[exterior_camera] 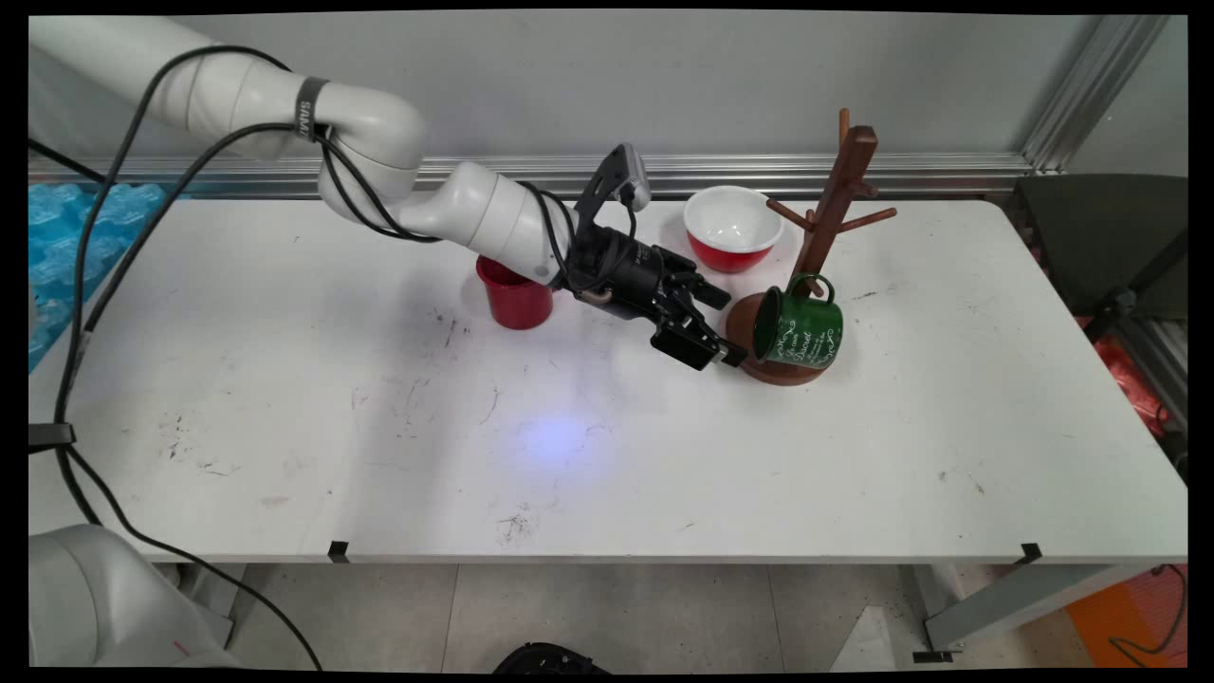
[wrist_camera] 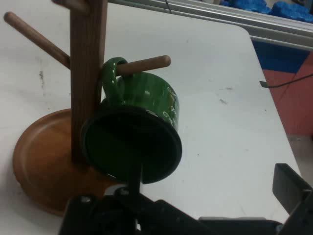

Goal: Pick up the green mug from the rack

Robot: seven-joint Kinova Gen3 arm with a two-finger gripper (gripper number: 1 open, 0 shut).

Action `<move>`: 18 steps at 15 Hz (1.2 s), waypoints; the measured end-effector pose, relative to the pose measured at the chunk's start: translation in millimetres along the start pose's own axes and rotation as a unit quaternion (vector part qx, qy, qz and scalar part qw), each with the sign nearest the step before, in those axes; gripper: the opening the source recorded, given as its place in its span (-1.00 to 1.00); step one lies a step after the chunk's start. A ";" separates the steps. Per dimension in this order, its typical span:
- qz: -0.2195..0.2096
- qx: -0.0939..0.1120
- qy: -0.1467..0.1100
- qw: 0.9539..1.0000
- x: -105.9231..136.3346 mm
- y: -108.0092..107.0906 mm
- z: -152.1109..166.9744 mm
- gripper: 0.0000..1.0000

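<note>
Green mug (wrist_camera: 142, 112) hangs on peg (wrist_camera: 144, 64), clearest in hand view | tool (exterior_camera: 713, 332) open beside it

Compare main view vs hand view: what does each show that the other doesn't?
Main view only: the red cup behind the arm, the red bowl with white inside, the top of the wooden mug tree, the white lettering on the green mug, and the whole gripper just left of the tree's round base.

Hand view only: the mug's handle hooked over a peg, and its dark mouth facing the camera.

Both: mug hanging on the tree, the round wooden base, the white table.
</note>
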 end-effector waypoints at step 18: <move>-0.001 0.001 0.014 1.000 -13.0 -9.8 39.4 1.00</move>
